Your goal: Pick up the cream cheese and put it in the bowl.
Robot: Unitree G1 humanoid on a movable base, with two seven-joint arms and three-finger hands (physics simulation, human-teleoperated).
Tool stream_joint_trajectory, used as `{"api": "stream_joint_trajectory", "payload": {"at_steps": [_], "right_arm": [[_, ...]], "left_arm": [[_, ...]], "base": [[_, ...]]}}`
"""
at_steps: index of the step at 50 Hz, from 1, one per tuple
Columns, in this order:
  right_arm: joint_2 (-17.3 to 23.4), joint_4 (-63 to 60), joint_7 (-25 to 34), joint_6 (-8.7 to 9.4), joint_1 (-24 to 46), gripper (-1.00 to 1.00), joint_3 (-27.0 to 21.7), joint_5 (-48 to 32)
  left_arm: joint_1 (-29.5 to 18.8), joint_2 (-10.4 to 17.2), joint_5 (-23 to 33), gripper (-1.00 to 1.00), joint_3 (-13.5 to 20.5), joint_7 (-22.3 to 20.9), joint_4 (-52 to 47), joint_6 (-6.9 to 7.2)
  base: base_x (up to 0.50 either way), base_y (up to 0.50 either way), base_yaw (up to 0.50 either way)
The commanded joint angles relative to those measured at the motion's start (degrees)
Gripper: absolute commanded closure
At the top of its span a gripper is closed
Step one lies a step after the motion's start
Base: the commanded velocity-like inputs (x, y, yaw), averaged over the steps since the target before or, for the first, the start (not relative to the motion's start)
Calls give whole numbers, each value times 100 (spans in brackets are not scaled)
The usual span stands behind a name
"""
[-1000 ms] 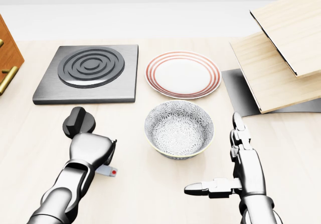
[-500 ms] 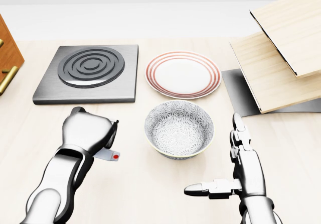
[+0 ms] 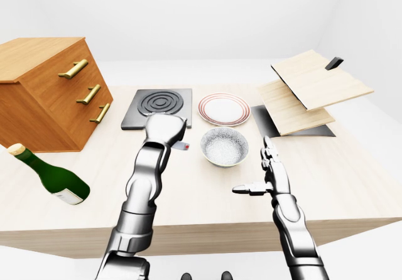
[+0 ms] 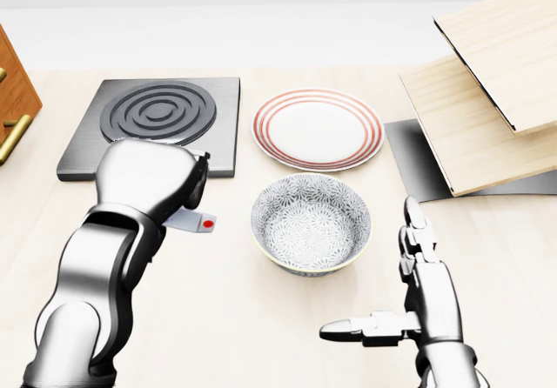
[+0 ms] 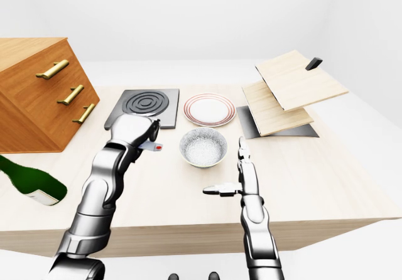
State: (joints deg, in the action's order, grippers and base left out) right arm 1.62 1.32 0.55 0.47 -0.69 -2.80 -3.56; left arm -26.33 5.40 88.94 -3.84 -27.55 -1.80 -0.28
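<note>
On a pale wooden table (image 3: 352, 186) in a bare white room, a green wine bottle (image 3: 50, 176) lies at the left-eye view's left, below a wooden drawer cabinet (image 3: 44, 91). The left hand (image 4: 152, 183) is closed round the cream cheese (image 4: 198, 223), held above the table just left of the patterned bowl (image 4: 311, 223). Above them sit a stove burner (image 4: 157, 123) and a red-rimmed plate (image 4: 318, 129). The right hand (image 4: 413, 292) hovers with fingers together and thumb out. Stacked wooden boards (image 3: 308, 91) lie rightmost.
</note>
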Motion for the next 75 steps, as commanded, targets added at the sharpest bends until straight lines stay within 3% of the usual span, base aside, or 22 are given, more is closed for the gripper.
{"api": "stream_joint_trajectory", "payload": {"at_steps": [1,4,8,14,19,25,31,35,51,75], "right_arm": [[3,-236,45,54,-68,-100,-32,102],[6,-276,60,63,-86,-100,-46,118],[13,-296,81,69,-91,-100,-70,144],[21,-304,105,71,-97,-100,-106,178],[17,-267,97,61,-80,-100,-104,184],[39,-172,119,8,-47,-100,-152,223],[32,-303,117,51,-127,-100,-135,216],[32,-299,125,26,-137,-100,-148,219],[48,-264,133,13,-120,-100,-193,252],[48,-240,125,8,-100,-100,-191,249]], "left_arm": [[-683,-357,38,100,-146,-47,-112,309],[-820,-510,105,100,-247,30,2,385],[-1104,-702,247,100,-338,555,693,528],[-1338,-913,251,100,-452,1153,1332,528],[-1457,-1220,516,100,-643,1984,2090,528],[-1938,-1567,478,100,-737,3158,3698,528],[-2262,-1793,379,100,-807,3591,4369,528],[-2584,-1948,377,100,-842,4174,5072,528],[-3127,-2224,-426,100,-806,5193,6673,528],[-3215,-1972,-347,100,-858,5158,6755,528]], "base": [[0,0,0],[0,0,0],[0,0,0],[0,0,0],[0,0,0],[0,0,0],[0,0,0],[0,0,0],[0,0,0],[0,0,0]]}}
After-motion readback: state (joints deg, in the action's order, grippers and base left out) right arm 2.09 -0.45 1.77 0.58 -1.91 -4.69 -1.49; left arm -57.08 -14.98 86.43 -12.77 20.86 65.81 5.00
